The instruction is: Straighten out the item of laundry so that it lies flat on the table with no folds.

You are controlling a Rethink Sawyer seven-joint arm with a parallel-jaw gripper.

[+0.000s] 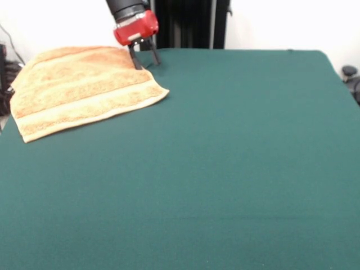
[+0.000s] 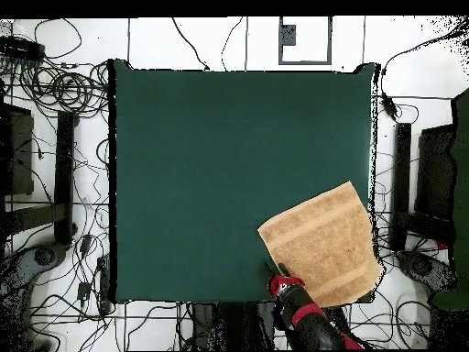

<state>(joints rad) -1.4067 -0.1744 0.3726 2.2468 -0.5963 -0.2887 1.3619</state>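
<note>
The item of laundry [image 1: 79, 90], an orange-tan terry towel with paler woven bands, lies spread at the far left corner of the green table [image 1: 225, 169]. Its left part reaches the table's edge. My gripper [image 1: 144, 61], red-bodied with two dark fingers, stands at the towel's far right corner. It is open: one finger [image 1: 135, 61] rests at the towel's edge, the other is on bare felt beside it. In the overhead view the towel [image 2: 322, 243] sits at the table's [image 2: 220, 165] lower right corner, slightly overhanging, with the gripper [image 2: 273, 272] at its lower left corner.
Most of the felt stretches bare to the right and front of the towel. Tangled cables [image 2: 64, 92] and dark stands [image 2: 400, 183] lie on the floor around the table. A dark object [image 1: 351, 76] shows beyond the table's far right corner.
</note>
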